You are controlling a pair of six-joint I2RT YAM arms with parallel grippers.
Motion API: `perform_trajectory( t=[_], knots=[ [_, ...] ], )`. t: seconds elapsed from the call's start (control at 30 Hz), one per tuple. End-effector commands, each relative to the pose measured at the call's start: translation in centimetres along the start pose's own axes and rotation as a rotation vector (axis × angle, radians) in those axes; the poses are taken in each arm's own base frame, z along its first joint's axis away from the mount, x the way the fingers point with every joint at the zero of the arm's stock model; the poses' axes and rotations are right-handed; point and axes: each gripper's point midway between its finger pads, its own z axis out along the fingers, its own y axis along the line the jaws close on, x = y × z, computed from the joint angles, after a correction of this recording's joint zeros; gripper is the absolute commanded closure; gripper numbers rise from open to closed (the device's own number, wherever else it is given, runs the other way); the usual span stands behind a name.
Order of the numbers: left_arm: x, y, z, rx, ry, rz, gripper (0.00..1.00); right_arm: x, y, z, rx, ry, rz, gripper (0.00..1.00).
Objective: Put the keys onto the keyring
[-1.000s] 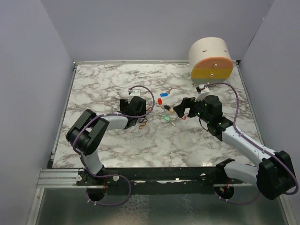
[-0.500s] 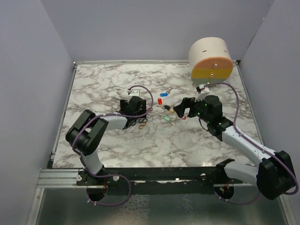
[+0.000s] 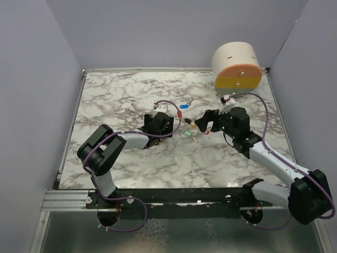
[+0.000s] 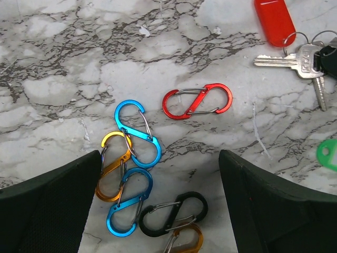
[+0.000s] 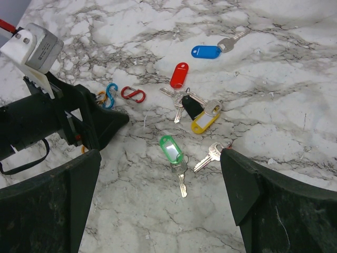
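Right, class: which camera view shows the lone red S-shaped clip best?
Left wrist: the red clip lies large, sharp and whole, apart from the linked clips. Right wrist shows it whole but small. Top external: too small to make out.

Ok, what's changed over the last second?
The left gripper slid to its right, toward the keys, and now hangs over the clips with its jaws open. Nothing was taken hold of or let go. The right gripper, also open, and the keys stayed where they were.
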Motion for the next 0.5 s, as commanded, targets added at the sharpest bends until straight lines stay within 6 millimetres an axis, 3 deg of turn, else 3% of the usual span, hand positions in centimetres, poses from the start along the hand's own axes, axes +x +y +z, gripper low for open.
perform_trajectory(
  t=[0.0,0.47],
  knots=[
    [5.6,-1.9,-0.6,0.086,0.174,0.027,0.05,-1.1,0.4,-0.3,-0.002,-0.025,-0.012,0.02],
    [8.8,-5.6,-2.0,0.186,0.226,0.050,0.05,-1.1,0.3,-0.5,0.010,-0.025,-0.011,0.02]
  ],
)
